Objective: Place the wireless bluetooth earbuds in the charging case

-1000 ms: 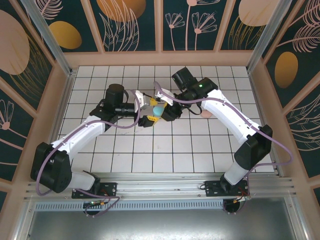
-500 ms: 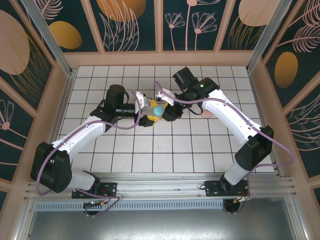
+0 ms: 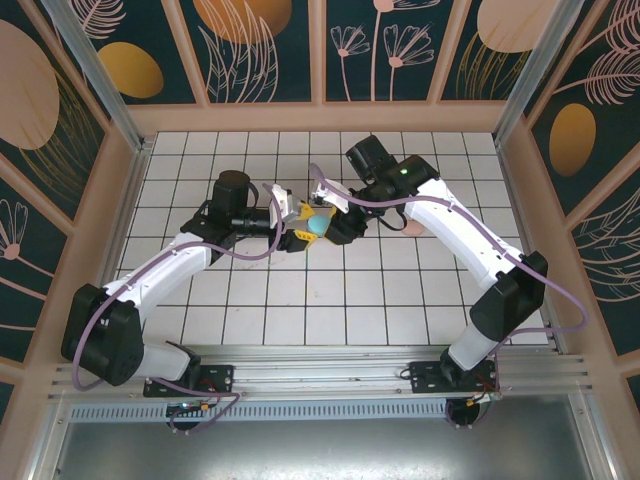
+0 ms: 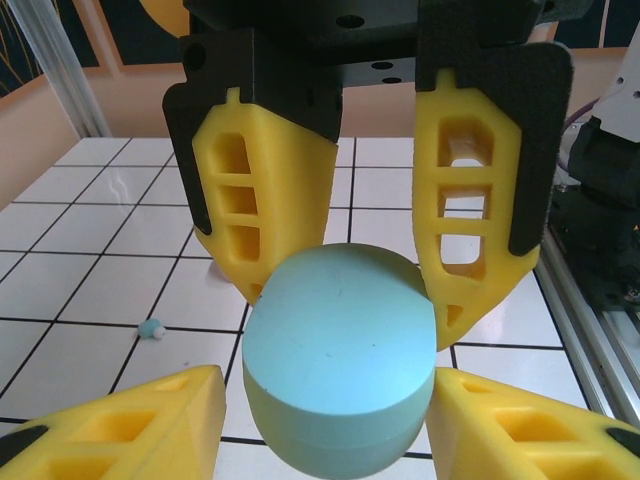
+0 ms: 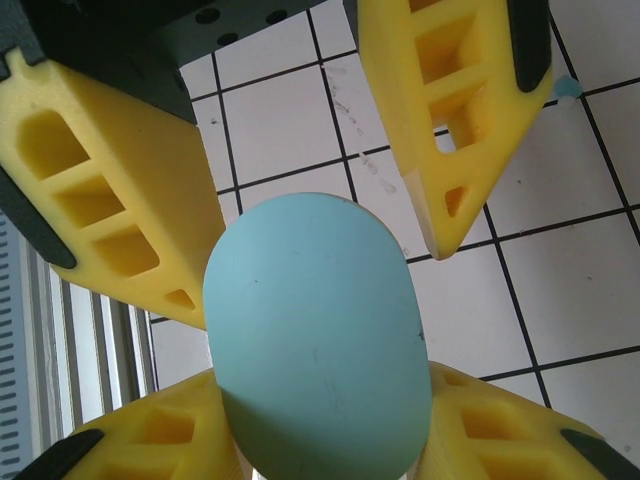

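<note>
The light teal egg-shaped charging case [image 3: 317,224] hangs closed above the tiles at the middle of the table. My right gripper [image 3: 326,222] [image 5: 325,430] is shut on it from the right, its yellow pads pressed against both sides of the case [image 5: 315,340]. My left gripper [image 3: 298,226] [image 4: 330,420] straddles the other end of the case [image 4: 340,350]; one pad touches it and a narrow gap shows at the other. One tiny teal earbud [image 4: 151,328] [image 5: 567,87] lies loose on the white tiles beyond the case.
A pale pink oval thing [image 3: 413,227] lies on the tiles just left of the right arm's forearm. Wooden walls ring the white tiled floor [image 3: 330,300], and an aluminium rail [image 3: 320,360] runs along the near edge.
The left gripper's jaws have narrowed around the teal case and edged slightly toward it. The right gripper has kept its hold and stayed in place.
</note>
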